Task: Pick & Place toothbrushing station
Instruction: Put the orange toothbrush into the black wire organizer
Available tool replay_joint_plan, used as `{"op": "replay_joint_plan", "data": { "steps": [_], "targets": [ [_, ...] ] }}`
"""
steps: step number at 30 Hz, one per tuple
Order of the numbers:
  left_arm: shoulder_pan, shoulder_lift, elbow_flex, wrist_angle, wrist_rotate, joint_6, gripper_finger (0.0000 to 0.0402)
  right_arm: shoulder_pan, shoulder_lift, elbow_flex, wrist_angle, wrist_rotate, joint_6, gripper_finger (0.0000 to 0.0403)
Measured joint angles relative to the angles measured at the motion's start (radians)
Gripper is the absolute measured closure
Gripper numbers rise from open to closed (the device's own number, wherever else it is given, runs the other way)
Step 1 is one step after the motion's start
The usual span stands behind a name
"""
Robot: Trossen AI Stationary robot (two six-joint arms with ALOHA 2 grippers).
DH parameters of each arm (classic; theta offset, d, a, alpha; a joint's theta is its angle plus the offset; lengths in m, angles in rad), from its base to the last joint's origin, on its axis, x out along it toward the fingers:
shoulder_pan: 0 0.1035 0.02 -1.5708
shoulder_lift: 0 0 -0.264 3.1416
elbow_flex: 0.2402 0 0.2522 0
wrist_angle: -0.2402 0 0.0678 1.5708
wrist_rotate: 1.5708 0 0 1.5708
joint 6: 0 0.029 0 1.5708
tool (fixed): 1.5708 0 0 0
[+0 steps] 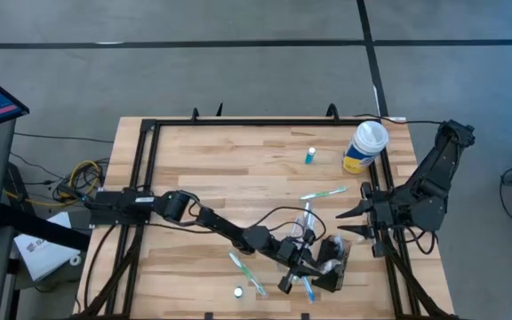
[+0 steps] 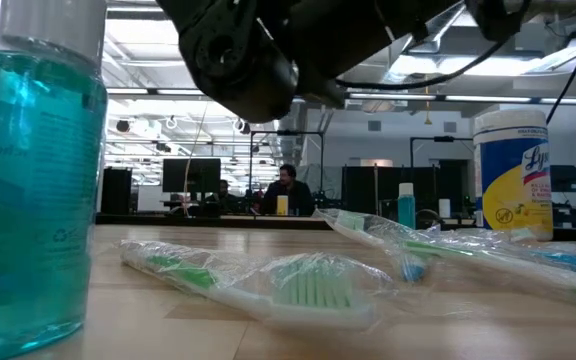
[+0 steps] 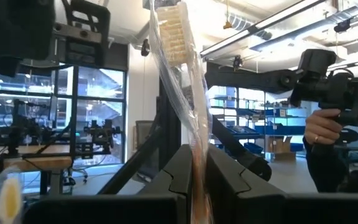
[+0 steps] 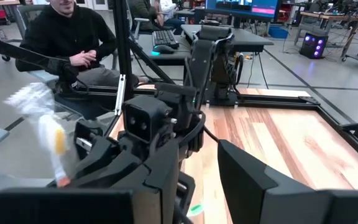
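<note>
Wood-plank tabletop with a black metal frame fills the centre of the high view. The small black rectangular mesh-sided toothbrushing station sits at the lower right of centre, near the bottom edge of the tabletop.

The left arm reaches from the left edge across to lower centre. The left tool is just left of the station; contact with it cannot be told. In the left wrist view its fingers are pressed together, pinching a clear-wrapped toothbrush with pale bristles, which stands upward out of the grip.

The right arm waits at the right edge. The right tool points left, its fingers spread and holding nothing, above the station in frame and apart from it.

Other items:
- A white-lidded yellow-and-blue cylindrical canister is at the upper right.
- A small teal bottle is left of the canister.
- A green wrapped toothbrush lies at centre right.
- More wrapped toothbrushes lie at lower centre, with a small white cap beside them.

In the low view a teal liquid bottle fills the left side. A green-bristled wrapped toothbrush lies in the foreground.

A seated person in a black hoodie is beyond the tabletop in the right wrist view. Another person's hand holds the handle of a black jointed arm at the right of the left wrist view.
</note>
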Motion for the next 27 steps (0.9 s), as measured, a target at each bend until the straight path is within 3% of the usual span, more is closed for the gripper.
{"op": "replay_joint_plan", "data": {
  "steps": [10,27],
  "targets": [
    [0.001,0.001,0.077,-0.164,0.014,0.028,0.0385,0.000,-0.014,0.000,0.001,0.000,-0.006,0.0300],
    [-0.006,0.013,0.090,-0.156,-0.106,0.061,0.0385,0.000,-0.014,0.000,0.004,0.001,-0.016,0.0300]
  ]
}}
